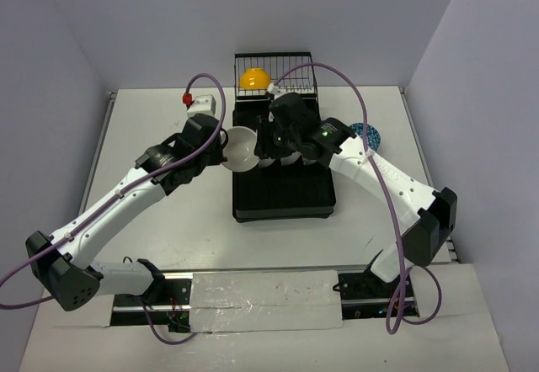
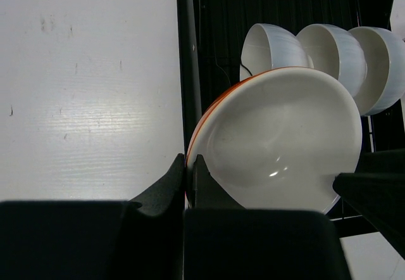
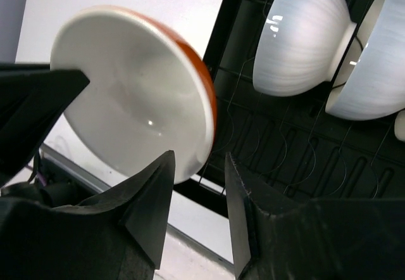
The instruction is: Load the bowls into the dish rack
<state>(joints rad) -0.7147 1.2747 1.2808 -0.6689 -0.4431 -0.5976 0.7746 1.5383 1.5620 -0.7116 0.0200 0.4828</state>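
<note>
My left hand (image 2: 188, 166) is pinched tight on the near rim of a bowl (image 2: 278, 140), white inside with an orange outer edge, held tilted over the black dish rack (image 2: 188, 71). Beyond it three white bowls (image 2: 335, 45) stand on edge in a row in the rack. The bare white desk (image 2: 82, 90) lies to the left.
</note>
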